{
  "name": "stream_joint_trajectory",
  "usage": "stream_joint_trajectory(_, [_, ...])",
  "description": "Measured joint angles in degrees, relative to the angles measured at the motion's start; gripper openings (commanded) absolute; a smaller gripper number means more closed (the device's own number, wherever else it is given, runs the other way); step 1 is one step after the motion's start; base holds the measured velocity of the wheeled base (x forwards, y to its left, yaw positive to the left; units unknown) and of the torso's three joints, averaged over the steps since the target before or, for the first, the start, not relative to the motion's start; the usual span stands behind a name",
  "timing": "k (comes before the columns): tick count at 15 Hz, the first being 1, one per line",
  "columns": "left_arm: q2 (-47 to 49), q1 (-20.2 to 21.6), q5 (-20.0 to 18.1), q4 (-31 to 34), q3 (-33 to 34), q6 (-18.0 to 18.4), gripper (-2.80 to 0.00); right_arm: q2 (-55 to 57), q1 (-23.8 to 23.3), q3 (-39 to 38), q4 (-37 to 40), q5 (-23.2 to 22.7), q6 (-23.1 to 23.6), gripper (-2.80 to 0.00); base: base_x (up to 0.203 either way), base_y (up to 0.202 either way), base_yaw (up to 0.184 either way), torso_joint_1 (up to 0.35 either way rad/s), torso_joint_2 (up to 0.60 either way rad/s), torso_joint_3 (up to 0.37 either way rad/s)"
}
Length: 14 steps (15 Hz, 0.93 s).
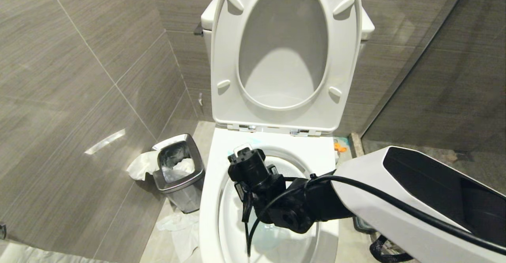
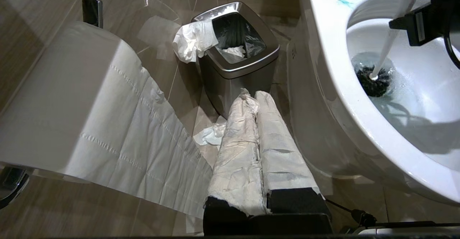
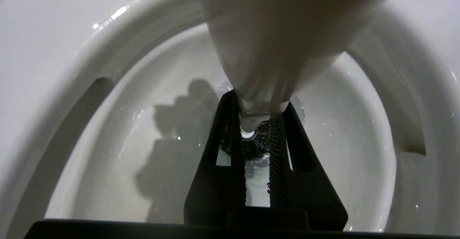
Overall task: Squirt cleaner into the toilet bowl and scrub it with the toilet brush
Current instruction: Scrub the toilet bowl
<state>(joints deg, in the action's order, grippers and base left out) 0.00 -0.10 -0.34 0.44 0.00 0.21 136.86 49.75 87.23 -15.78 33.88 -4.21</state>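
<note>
The large white glossy porcelain toilet bowl point(image 1: 211, 199) sat open, seat and lid raised at twelve o'clock, and it held clear water with the round spiky black bristle head of the white-handled toilet brush point(image 2: 373, 81) dipped in at the drain. Pale teal-blue smears of cleaner point(image 2: 345, 1) streaked the rim. At nine o'clock from the bowl stood the small square steel bin point(image 1: 180, 176), lined with a dark bag, crumpled white tissue inside and more draped over its edge.

The right gripper point(image 3: 257, 124) hung over the bowl, its black fingers point(image 3: 226, 152) drawn nearly together and clamped on the brush's slim handle, bristles showing just beyond the tips. The left gripper point(image 2: 257, 99) was down beside the toilet, its two paper-wrapped fingers pressed together with nothing between them, pointing toward the bin.

The head view hid the brush behind the right arm; the left wrist view showed handle, bristle head and water together, plus a big white toilet paper roll point(image 2: 64, 99) with its sheet trailing down at nine o'clock. The right wrist view alone showed the grip up close.
</note>
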Motion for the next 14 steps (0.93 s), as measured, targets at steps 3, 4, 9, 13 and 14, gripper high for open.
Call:
stream_joint_trajectory(3, [0.00,0.00,-0.01,0.00,0.00,0.00,-2.80,-2.45,0.52,-2.44,-0.18,-0.03,-0.04,-2.80,0.000,0.000,0.000,0.000,0.00,0.000])
stream_joint_trajectory(4, [0.00,0.00,-0.01,0.00,0.00,0.01,-2.80,-4.09,0.87,-3.45,-0.01,-0.06,-0.04,-2.80,0.000,0.000,0.000,0.000,0.00,0.000])
stream_joint_trajectory(9, [0.00,0.00,-0.01,0.00,0.00,0.01,-2.80,-14.76,3.56,-8.70,2.25,1.71,-0.04,-2.80,0.000,0.000,0.000,0.000,0.00,0.000])
stream_joint_trajectory(13, [0.00,0.00,0.02,0.00,0.00,-0.02,-2.80,-19.36,5.01,-8.93,2.88,1.70,-1.00,-2.80,0.000,0.000,0.000,0.000,0.00,0.000])
stream_joint_trajectory(14, [0.00,0.00,0.01,0.00,0.00,0.01,-2.80,-19.38,5.05,-8.92,2.91,1.66,-2.62,-2.80,0.000,0.000,0.000,0.000,0.00,0.000])
